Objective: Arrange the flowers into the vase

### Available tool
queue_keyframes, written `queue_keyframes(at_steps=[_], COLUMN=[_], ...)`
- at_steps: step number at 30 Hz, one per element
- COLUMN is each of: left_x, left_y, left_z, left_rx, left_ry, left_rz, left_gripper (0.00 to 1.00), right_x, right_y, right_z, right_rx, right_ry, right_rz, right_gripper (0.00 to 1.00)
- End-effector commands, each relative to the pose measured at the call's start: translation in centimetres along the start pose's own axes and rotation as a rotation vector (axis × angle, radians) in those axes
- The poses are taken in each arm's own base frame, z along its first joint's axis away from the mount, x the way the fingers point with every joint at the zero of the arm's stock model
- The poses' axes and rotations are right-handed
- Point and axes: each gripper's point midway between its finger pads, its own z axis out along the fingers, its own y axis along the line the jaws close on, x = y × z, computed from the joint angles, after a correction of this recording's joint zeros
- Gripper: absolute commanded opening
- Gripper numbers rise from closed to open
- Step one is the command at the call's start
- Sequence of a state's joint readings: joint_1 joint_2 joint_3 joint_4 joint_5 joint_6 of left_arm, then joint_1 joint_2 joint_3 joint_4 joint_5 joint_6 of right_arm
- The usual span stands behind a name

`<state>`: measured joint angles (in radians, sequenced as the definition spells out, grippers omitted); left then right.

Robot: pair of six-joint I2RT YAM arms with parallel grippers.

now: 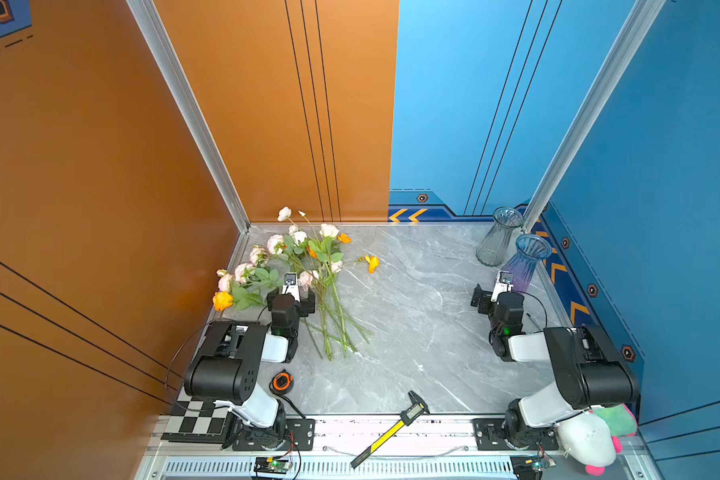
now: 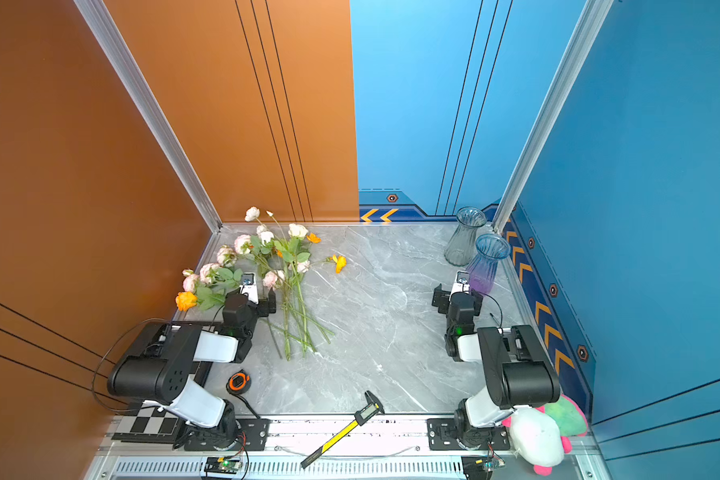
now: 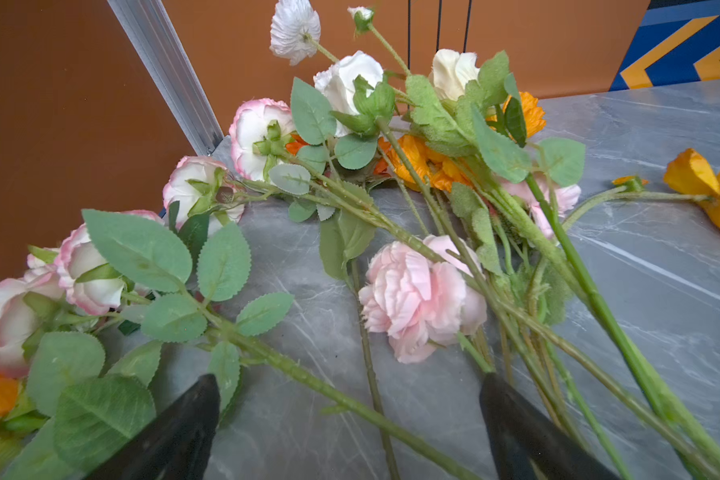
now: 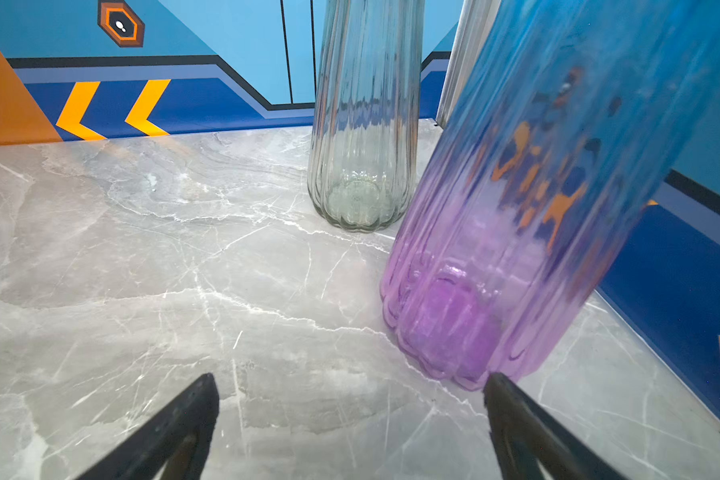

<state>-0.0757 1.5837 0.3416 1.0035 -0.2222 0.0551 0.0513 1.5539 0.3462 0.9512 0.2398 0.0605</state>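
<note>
The flowers [image 1: 308, 266] lie in a loose heap at the back-left of the table [image 1: 412, 316] — blooms toward the far corner, stems fanning toward me, cut ends near mid-table. Long axis runs roughly front-to-back, w/ one leafy spray angled off left. The L arm is clearly nearer: the left gripper [image 3: 350, 386] is right at the heap, jaws wide apart, holding nothing. In the left wrist view the spray stem [image 3: 308, 376] crosses diagonally between the fingertips, so I'd judge a small wrist turn is needed before closing. Both vases stand upright far right, well apart from the flowers — clear vase [image 1: 497, 237] in the corner, blue-purple vase [image 1: 526, 259] just in front of it. The right gripper [image 4: 352, 380] is spread wide, empty, one fingertip just beside the purple base; touching or not, can't tell.
</note>
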Motion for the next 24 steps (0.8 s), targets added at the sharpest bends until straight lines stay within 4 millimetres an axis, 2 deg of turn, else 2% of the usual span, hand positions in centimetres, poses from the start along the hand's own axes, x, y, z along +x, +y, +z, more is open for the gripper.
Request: queue_keyframes(at_steps=[1,18,24], left_x=[-0.6,-0.5,-0.4], left_y=[-0.4,0.4,0.3], left_z=[0.0,0.6,0.5], left_rx=[0.026,0.061,0.099], left_ry=[-0.004,0.012,0.012], left_rz=[-0.012,-0.073,-0.095], left_gripper=[0.98,0.98,0.98], right_x=[-0.5,-0.5,-0.5], right_y=[0.0,0.1,1.1], right_z=[0.1,0.1,-0.1], right_rx=[-0.002,-0.001,-0.047], right_ry=[-0.004,-0.003,-0.011], right_rz=[0.016,0.011,-0.015], right_gripper=[1.00,1.00,1.00])
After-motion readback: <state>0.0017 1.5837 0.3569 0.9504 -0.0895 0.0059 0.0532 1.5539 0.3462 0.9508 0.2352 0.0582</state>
